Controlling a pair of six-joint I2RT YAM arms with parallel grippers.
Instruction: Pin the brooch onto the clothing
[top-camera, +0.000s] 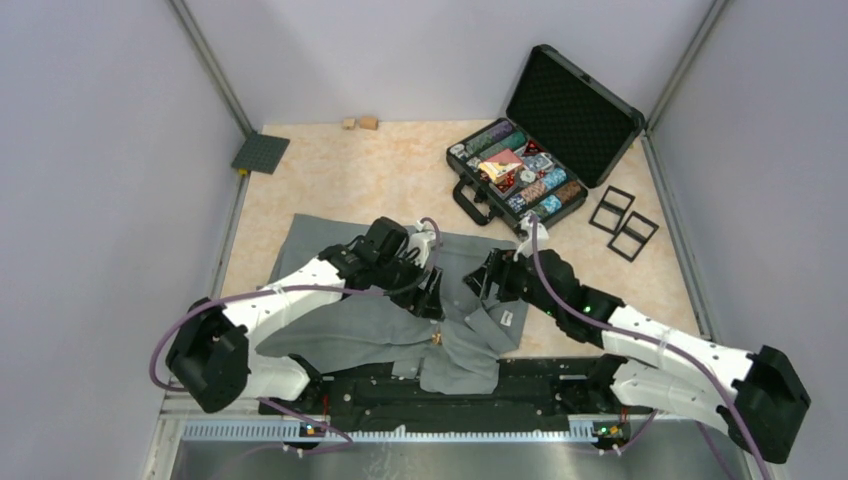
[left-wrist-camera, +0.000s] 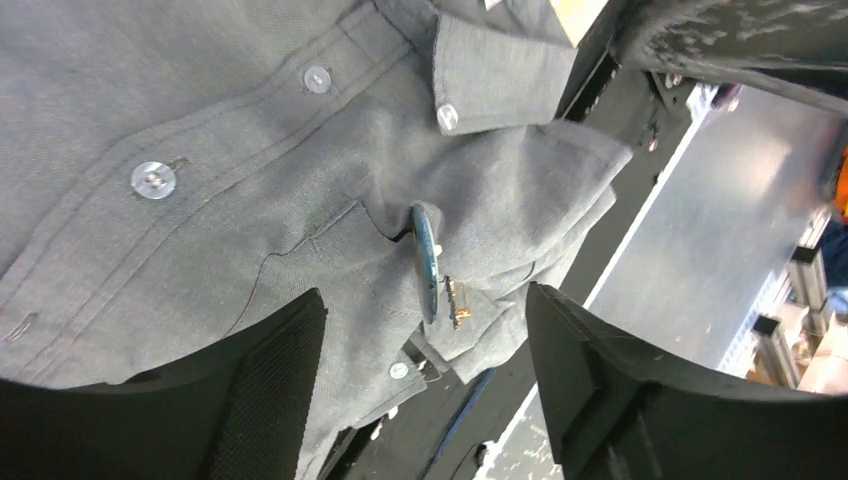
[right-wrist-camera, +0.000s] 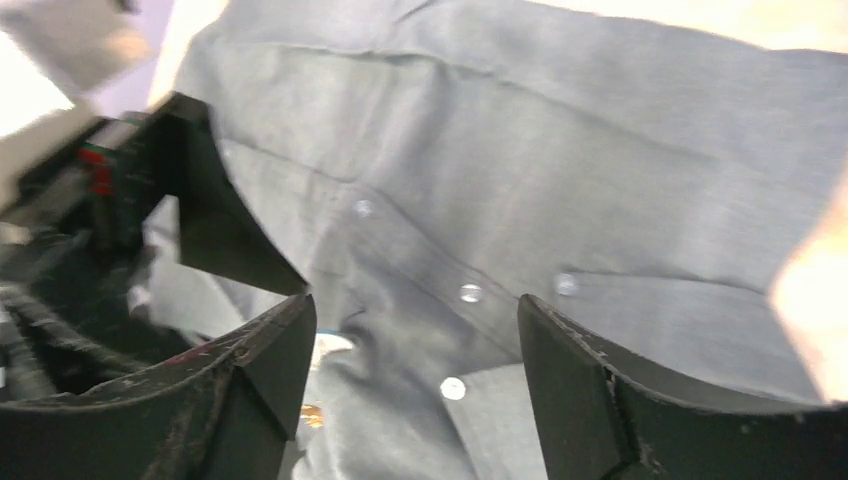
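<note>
**A round teal brooch (left-wrist-camera: 426, 262) is standing in a fold of the grey collared button-up shirt (left-wrist-camera: 250, 150)**

The left gripper (left-wrist-camera: 425, 325) is hovering over the shirt with its fingers spread wide, holding nothing. The brooch is sitting on edge just beyond its fingertips, in line with the gap and touching neither finger, with its gold pin showing at the side. The shirt is lying rumpled on the pale marbled surface (top-camera: 380, 170) beneath both arms. The right gripper (right-wrist-camera: 412, 325) is gaping empty above the shirt's button strip, with small pale buttons (right-wrist-camera: 470, 293) showing just beyond its fingers.
</note>
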